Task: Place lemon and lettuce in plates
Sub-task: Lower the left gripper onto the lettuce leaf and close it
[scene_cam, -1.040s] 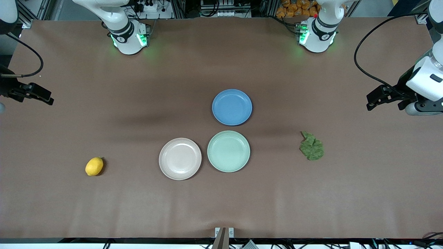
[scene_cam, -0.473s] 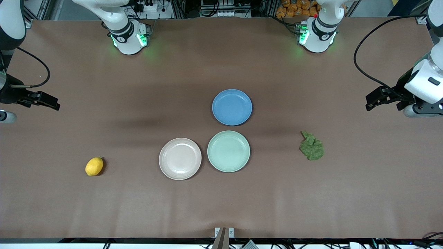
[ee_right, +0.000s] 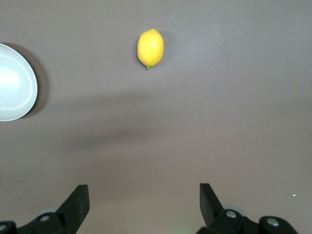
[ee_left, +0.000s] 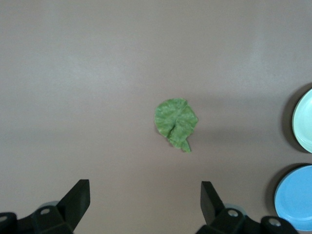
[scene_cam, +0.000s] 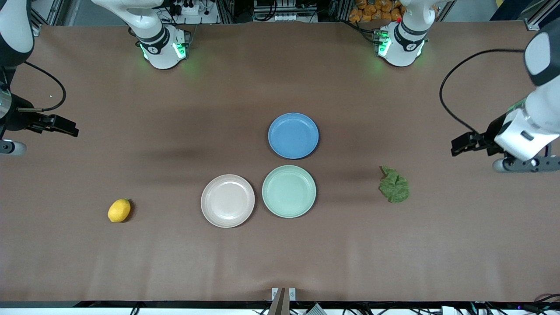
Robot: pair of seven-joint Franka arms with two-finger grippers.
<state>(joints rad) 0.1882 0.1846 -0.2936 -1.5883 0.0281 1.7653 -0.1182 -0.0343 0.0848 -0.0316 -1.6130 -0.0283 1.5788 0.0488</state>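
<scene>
The yellow lemon (scene_cam: 119,210) (ee_right: 150,47) lies on the brown table toward the right arm's end. The wrinkly green lettuce (scene_cam: 394,185) (ee_left: 175,122) lies toward the left arm's end. Between them sit two empty plates side by side, one pink-beige (scene_cam: 227,201) (ee_right: 14,83) and one mint green (scene_cam: 288,191) (ee_left: 304,122). My right gripper (scene_cam: 70,129) (ee_right: 144,192) hangs open over bare table, apart from the lemon. My left gripper (scene_cam: 457,147) (ee_left: 144,192) hangs open over bare table beside the lettuce, holding nothing.
An empty blue plate (scene_cam: 293,135) (ee_left: 295,197) sits just farther from the front camera than the mint plate. Both arm bases (scene_cam: 162,43) (scene_cam: 400,41) stand at the table's back edge. Brown table (scene_cam: 280,253) stretches wide around the plates.
The left gripper has swung in toward the lettuce. The right gripper has come in a little from the table's end. Lemon, lettuce and plates have not moved.
</scene>
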